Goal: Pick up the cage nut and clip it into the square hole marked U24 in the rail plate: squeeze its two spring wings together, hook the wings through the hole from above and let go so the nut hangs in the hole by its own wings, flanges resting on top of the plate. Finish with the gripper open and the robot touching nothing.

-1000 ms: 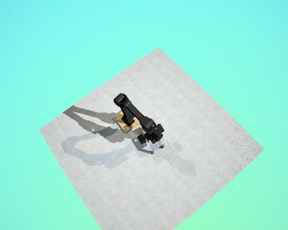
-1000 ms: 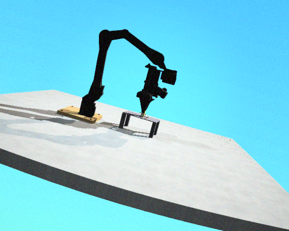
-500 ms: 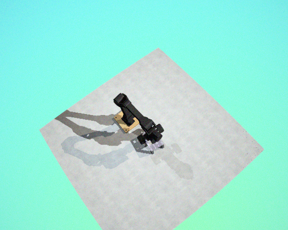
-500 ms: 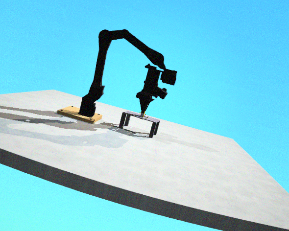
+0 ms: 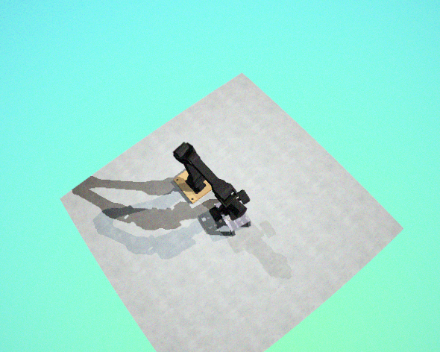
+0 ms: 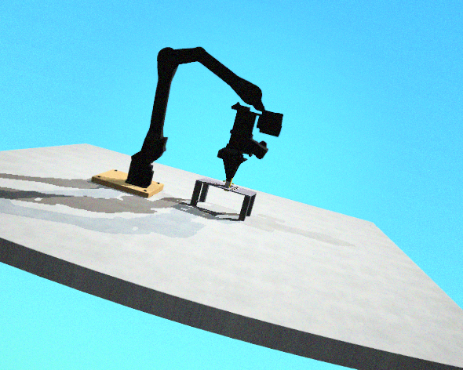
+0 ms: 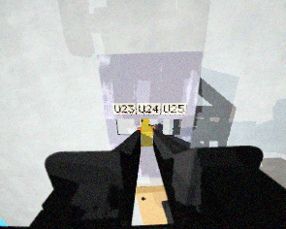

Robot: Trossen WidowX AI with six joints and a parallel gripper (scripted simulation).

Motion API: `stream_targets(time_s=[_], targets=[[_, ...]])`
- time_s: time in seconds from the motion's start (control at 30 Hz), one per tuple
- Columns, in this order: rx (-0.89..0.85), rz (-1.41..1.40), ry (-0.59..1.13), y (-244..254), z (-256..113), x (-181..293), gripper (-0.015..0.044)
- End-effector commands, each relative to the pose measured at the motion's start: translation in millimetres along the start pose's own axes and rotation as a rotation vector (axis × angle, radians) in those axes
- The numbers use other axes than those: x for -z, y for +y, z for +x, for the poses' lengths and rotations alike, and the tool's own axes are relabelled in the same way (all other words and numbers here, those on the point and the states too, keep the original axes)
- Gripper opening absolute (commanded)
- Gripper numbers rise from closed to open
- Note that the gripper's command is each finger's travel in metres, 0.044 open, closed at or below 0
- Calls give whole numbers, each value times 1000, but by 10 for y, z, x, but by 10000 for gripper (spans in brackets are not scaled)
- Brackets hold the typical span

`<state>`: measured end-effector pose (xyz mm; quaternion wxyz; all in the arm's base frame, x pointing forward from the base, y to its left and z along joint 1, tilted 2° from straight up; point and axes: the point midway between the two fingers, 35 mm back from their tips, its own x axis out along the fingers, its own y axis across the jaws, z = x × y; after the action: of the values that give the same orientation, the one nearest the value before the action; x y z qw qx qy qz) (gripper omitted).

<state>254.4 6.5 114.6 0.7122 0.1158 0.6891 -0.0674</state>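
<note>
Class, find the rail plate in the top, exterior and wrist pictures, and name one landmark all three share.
Top: just below and right of centre, the rail plate is partly hidden under the arm.
Exterior: near the centre, raised on dark legs.
Wrist: upper middle, carrying the labels U23, U24 and U25.
Shared landmark: the tan base board.

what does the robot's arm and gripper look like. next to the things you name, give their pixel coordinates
The arm (image 5: 206, 173) (image 6: 156, 99) is black all over, with chunky joints and slimmer links; I can make out no cables or markings. The gripper (image 6: 228, 183) (image 7: 145, 133) is black too, its two fingers tapering to narrow tips.
</note>
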Motion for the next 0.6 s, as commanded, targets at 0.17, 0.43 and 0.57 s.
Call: stream_targets(time_s=[0.17, 0.43, 0.57], targets=[[-27, -5, -7, -3, -7, -4, 37], [-41, -6, -8, -9, -2, -4, 37], [-41, -6, -8, -9, -2, -4, 37]])
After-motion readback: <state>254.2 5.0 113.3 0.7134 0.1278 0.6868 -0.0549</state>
